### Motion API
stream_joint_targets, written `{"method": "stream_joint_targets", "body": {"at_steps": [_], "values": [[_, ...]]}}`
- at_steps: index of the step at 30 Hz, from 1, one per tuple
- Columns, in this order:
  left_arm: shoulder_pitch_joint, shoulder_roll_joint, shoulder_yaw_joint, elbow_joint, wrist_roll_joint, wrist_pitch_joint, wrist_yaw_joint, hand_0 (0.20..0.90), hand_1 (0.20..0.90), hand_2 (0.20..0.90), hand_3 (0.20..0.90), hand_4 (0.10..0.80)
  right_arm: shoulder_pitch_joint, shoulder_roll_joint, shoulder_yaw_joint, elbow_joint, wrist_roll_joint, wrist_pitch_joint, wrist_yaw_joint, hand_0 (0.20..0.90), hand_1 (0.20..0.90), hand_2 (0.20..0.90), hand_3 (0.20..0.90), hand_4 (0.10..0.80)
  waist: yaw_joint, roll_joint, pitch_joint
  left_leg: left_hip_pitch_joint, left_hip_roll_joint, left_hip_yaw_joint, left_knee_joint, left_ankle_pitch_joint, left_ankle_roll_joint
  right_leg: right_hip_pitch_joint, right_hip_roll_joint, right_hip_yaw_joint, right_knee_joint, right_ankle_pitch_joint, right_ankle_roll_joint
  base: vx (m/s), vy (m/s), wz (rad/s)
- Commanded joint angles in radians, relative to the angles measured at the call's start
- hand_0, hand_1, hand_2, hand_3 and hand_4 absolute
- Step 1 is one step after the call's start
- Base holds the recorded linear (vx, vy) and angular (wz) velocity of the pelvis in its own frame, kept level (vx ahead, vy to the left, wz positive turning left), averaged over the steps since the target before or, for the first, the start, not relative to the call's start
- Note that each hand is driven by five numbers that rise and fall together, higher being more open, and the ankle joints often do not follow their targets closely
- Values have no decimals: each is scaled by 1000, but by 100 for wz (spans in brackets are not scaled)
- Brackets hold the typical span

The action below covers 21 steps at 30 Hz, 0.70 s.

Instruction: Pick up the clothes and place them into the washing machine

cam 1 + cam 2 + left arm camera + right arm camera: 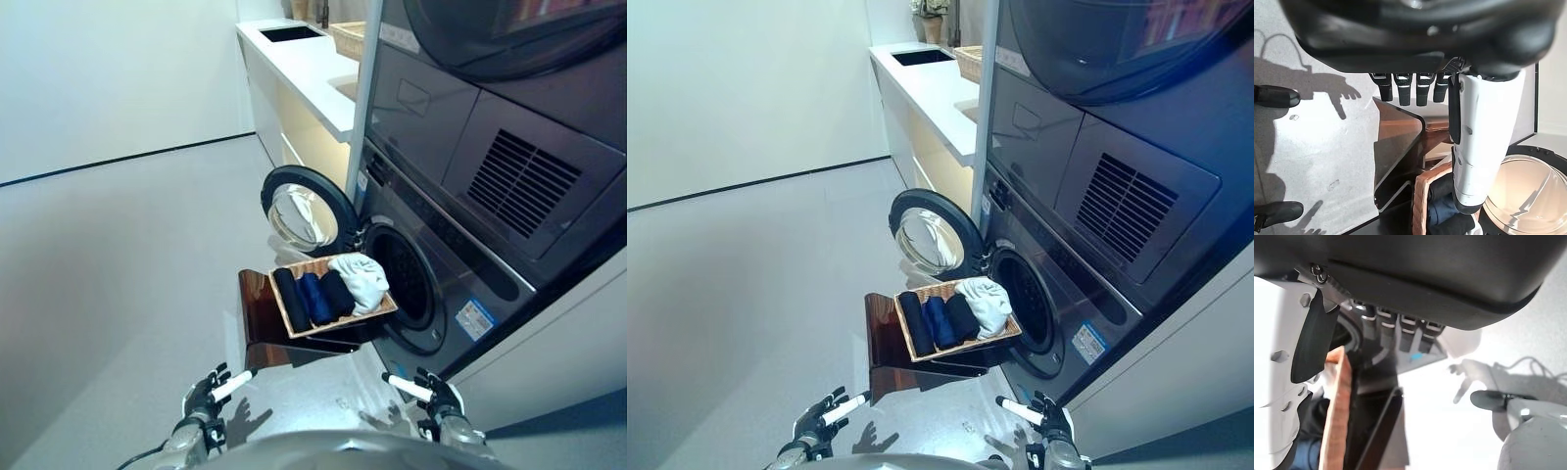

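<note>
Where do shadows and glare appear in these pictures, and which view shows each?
Left wrist view: sharp hand-shaped shadows on the pale floor, bright glare in the washer door glass. Right wrist view: floor washed out white. Left eye view: door glass holds pale reflections.

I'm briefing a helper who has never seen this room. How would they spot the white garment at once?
Find the washing machine with its round door swung open. In front of its opening a wicker basket sits on a brown stand. The white garment lies at the basket's end nearest the drum, the only pale, crumpled piece beside three dark rolled ones.
</note>
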Motion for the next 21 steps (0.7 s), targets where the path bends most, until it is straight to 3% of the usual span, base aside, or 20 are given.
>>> {"method": "stream_joint_targets", "body": {"at_steps": [1, 2, 9, 21], "values": [[-90, 29, 27, 27, 21, -72, -6, 900, 900, 900, 900, 800, -104, -20, 14, 22, 0, -69, 9, 900, 900, 900, 900, 800, 25, -37, -11, -44, 12, -120, 66, -38, -45, -62, -15, 51, 69, -4, 2, -31, -17, -11], [-94, 27, 28, 29, 15, -73, -5, 900, 900, 900, 900, 800, -106, -20, 15, 30, 1, -69, 10, 900, 900, 900, 900, 800, 29, -38, -11, -55, -6, -161, 70, -46, -41, -73, -13, 58, 74, -3, 0, -36, -18, -15], [-89, 32, 19, 33, 43, -74, 7, 900, 900, 900, 900, 800, -96, -19, -13, 42, 8, -64, 0, 900, 900, 900, 900, 800, 12, -31, -35, -33, 14, -86, 4, -20, -37, -56, -27, 39, 59, -3, 11, 22, 25, -5], [-86, 23, 15, 22, 41, -66, 10, 900, 900, 900, 900, 800, -99, -7, -11, 48, 7, -59, -3, 900, 900, 900, 900, 800, 10, -28, -31, -3, 2, -66, -5, -36, -29, -42, -46, 42, 44, 9, 26, 7, 13, -1]]}}
